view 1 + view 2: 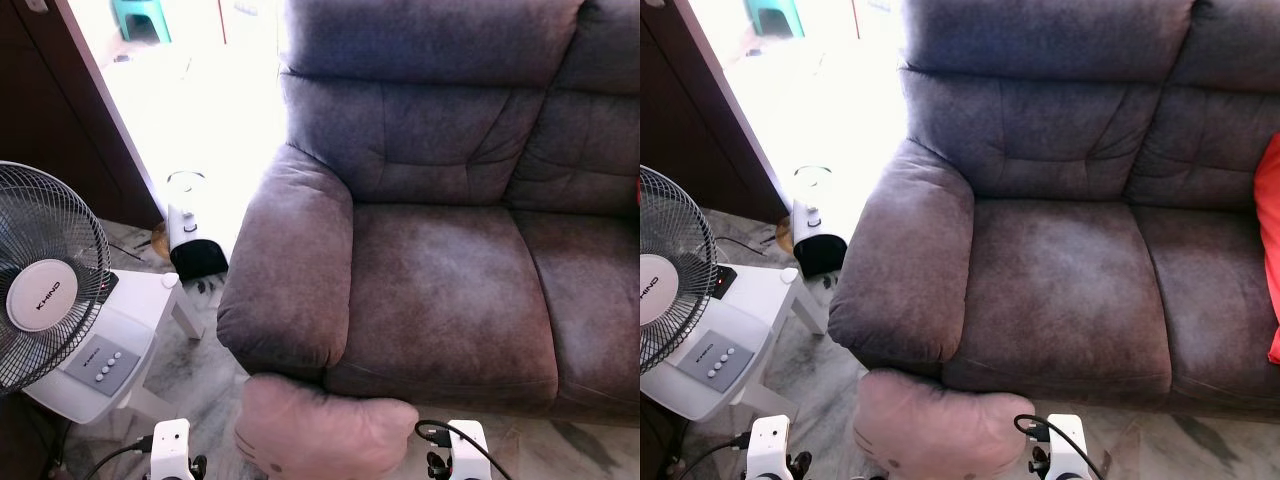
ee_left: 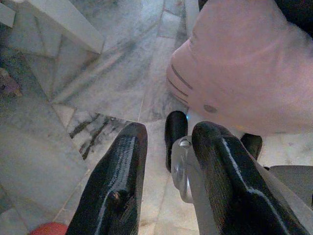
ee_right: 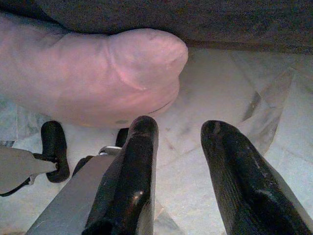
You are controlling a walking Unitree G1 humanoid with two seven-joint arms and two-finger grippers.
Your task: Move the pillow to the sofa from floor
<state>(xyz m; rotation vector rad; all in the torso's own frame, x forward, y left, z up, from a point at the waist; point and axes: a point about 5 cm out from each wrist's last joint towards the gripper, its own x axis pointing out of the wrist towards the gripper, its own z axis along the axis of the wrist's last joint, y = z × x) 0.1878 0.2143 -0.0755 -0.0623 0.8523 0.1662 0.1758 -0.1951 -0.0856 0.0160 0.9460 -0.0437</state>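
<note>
A: Where is the pillow?

B: On the floor, against the sofa front, below the armrest and between your two wrists.

A: And the grippers?

B: Left gripper and right gripper both have their fingers parted and hold nothing; the pillow lies just ahead of each.

A: How do I pick it up?

B: You'd do best to bracket it from both ends, squeeze evenly since it looks soft, then lift well above the seat edge before placing it.

A: Any containers?

B: None that I can see; a fan stands to your left.
</note>
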